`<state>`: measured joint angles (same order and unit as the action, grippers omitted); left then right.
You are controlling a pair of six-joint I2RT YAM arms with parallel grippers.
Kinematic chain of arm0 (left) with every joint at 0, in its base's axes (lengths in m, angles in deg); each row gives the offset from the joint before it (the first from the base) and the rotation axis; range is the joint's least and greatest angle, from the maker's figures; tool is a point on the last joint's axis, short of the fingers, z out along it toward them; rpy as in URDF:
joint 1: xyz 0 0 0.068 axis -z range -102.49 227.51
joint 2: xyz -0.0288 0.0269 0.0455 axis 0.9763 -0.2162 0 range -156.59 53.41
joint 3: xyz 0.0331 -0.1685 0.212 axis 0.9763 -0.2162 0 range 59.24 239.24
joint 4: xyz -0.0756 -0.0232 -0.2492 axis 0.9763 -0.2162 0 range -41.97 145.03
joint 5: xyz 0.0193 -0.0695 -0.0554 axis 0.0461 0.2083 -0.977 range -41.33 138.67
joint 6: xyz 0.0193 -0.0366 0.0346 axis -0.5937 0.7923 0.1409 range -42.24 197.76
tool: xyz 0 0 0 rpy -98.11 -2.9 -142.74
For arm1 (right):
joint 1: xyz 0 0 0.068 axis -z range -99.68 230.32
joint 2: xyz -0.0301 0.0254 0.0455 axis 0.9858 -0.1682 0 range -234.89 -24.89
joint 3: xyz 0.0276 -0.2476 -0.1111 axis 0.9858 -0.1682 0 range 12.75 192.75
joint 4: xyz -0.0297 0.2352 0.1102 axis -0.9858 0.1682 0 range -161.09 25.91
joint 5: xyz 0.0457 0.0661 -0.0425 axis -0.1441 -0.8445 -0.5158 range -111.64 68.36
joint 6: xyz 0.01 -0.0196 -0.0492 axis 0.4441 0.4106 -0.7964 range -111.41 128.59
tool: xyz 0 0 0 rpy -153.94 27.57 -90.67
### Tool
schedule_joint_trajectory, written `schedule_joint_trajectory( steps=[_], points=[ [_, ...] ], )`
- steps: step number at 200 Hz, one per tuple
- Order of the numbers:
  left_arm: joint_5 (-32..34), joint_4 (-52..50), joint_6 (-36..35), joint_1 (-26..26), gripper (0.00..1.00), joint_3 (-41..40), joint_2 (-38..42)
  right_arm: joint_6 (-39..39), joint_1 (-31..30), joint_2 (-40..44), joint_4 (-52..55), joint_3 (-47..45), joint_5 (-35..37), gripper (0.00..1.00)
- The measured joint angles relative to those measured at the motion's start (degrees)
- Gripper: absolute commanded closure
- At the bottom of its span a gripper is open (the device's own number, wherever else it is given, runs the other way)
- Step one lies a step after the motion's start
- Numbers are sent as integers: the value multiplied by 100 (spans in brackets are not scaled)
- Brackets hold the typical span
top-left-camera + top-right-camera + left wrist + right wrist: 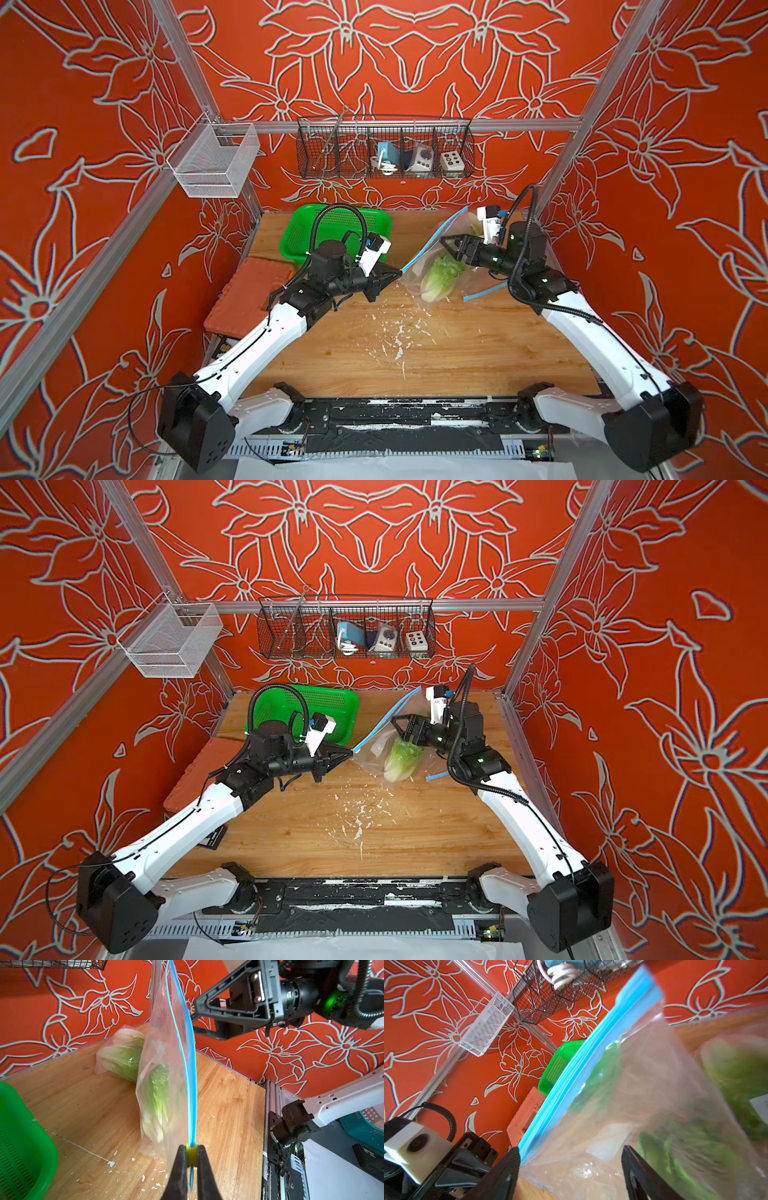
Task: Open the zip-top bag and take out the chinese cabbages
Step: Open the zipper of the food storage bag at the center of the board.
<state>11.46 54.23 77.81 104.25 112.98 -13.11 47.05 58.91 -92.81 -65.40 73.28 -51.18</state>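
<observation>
Straight ahead of the left hand (pixel 191 1151), the upright zip-top bag (pixel 164 1053) walled off the way to the right hand (pixel 450 249). A green basket (pixel 299 245) crowded its far-left side. Behind both hands, the bench (pixel 415 345) lay open.

Robotics laboratory test cell. An aluminium extrusion frame (pixel 415 124) carried printed red floral panels (pixel 83 232) around a wooden bench (pixel 415 345). A left arm (pixel 257 336) and a right arm (pixel 598 340) stood on a base rail (pixel 415 409), with exposed circuit boards (pixel 291 449) below it. A wire basket (pixel 386 149) of control boxes hung on the frame behind.
</observation>
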Motion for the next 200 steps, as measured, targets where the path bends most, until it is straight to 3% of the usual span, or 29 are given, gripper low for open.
schedule_joint_trajectory(
  steps=[32,109,129,168,200],
  points=[
    [-4,-4,-46,17,94,0,0,15,-127,-195,79,181,57,26],
    [-42,-15,-179,26,94,0,-61,190,-153,-428,330,496,160,23],
    [-42,-20,-201,26,94,0,-83,214,-153,-450,391,498,164,26],
    [-39,-22,-225,26,94,0,-90,299,-153,-490,573,533,170,52],
    [-42,-22,-225,26,94,0,-90,332,-153,-490,680,551,251,81]
  ],
)
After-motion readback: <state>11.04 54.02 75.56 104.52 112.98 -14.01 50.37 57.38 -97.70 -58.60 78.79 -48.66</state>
